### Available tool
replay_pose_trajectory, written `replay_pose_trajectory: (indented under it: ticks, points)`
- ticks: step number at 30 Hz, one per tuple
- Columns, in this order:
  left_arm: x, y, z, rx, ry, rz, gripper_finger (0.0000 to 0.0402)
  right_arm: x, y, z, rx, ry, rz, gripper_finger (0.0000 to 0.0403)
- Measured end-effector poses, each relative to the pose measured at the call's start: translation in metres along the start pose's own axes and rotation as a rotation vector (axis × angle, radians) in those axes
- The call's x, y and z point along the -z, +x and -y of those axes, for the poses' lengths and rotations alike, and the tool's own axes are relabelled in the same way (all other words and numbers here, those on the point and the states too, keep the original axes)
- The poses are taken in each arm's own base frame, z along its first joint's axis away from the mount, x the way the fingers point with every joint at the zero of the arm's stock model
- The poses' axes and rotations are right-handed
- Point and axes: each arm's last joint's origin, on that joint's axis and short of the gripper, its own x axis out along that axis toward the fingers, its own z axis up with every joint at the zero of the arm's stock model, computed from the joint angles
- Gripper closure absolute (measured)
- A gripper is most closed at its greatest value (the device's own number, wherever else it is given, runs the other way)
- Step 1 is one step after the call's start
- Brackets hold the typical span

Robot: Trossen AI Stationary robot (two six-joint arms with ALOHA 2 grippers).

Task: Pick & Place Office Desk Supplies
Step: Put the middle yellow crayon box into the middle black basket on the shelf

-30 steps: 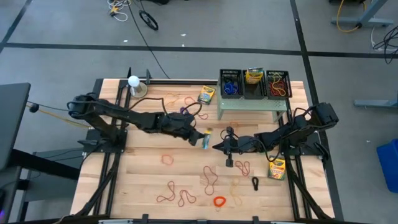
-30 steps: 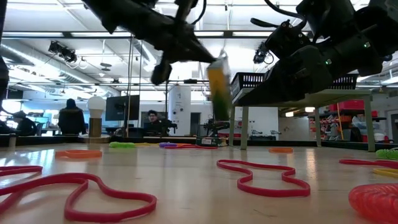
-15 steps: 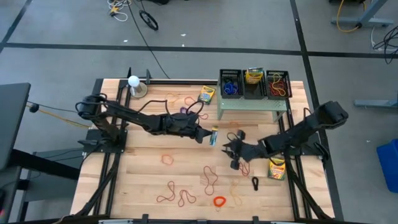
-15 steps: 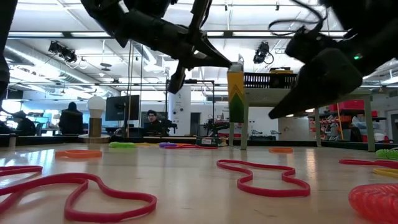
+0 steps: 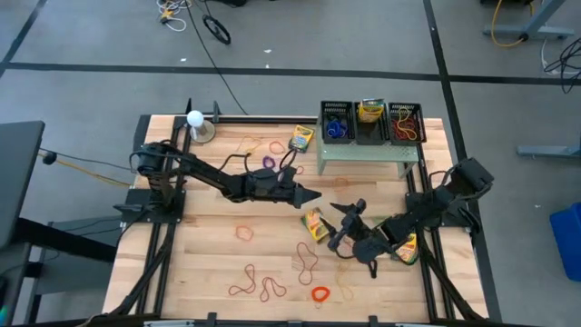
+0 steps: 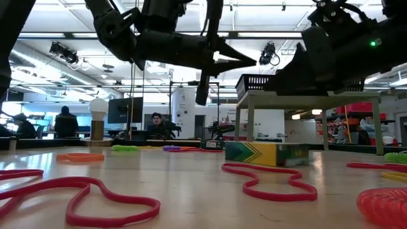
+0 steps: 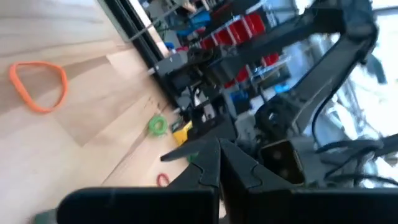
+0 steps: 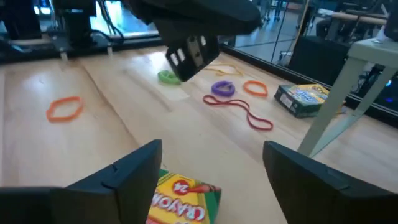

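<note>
A yellow-and-green crayon box [image 5: 315, 224] lies flat on the wooden table; the low view shows the crayon box [image 6: 267, 154] on its side. My right gripper [image 5: 335, 227] hovers open just to its right, and in the right wrist view its fingers stand either side of the box [image 8: 184, 198] without touching it. My left gripper [image 5: 311, 196] is shut and empty, just beyond the box and above the table [image 6: 249, 62]. A second crayon box [image 5: 405, 247] lies under my right arm and a third [image 5: 301, 138] near the stand.
Three black bins [image 5: 370, 121] sit on the pale green stand [image 5: 368, 151] at the far right. Rubber bands [image 5: 259, 286] and an orange ring [image 5: 320, 293] are scattered near the front edge. A white ball on a base [image 5: 195, 123] stands far left.
My right gripper has opened, and the crayon box has come away from my left gripper, where it hung in the air between the two grippers. The box has dropped and now lies flat on the table. My right gripper has drawn back toward the near right, and my left gripper has shifted slightly right.
</note>
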Motion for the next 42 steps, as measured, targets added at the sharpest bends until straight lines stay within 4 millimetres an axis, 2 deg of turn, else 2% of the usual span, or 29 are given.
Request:
replay_pose_trajectory:
  ticks: [6, 8, 12, 18, 22, 25, 30, 38, 42]
  points:
    - [-0.006, -0.004, 0.003, 0.055, 0.296, -0.126, 0.0398, -0.005, -0.002, 0.0, -0.079, 0.02, -0.042, 0.0108]
    - [-0.007, -0.008, 0.0, 0.029, 0.373, -0.215, 0.0396, -0.009, -0.005, 0.0, -0.151, 0.089, -0.087, 0.0108]
    - [0.0, -0.015, -0.02, -0.121, 0.473, -0.408, 0.0375, -0.011, -0.009, 0.003, -0.258, 0.323, -0.269, 0.0122]
    - [0.007, -0.021, -0.029, -0.199, 0.615, -0.498, 0.0317, -0.009, -0.014, 0.0, -0.195, 0.554, -0.569, 0.0168]
    - [0.008, -0.02, -0.026, -0.18, 0.715, -0.482, 0.0301, -0.013, -0.019, -0.005, -0.106, 0.663, -0.695, 0.0196]
    - [0.009, -0.019, -0.023, -0.142, 0.782, -0.476, 0.0305, -0.007, -0.019, -0.009, -0.058, 0.713, -0.741, 0.0215]
    - [0.009, -0.02, -0.021, -0.057, 0.826, -0.427, 0.0336, 0.007, -0.008, -0.014, 0.017, 0.764, -0.787, 0.023]
    - [0.013, -0.052, -0.054, 0.018, 0.728, -0.304, 0.0382, 0.01, 0.009, -0.02, 0.08, 0.754, -0.787, 0.0232]
    - [0.016, -0.065, -0.065, 0.015, 0.728, -0.285, 0.0388, 0.01, 0.015, -0.016, 0.108, 0.734, -0.786, 0.0261]
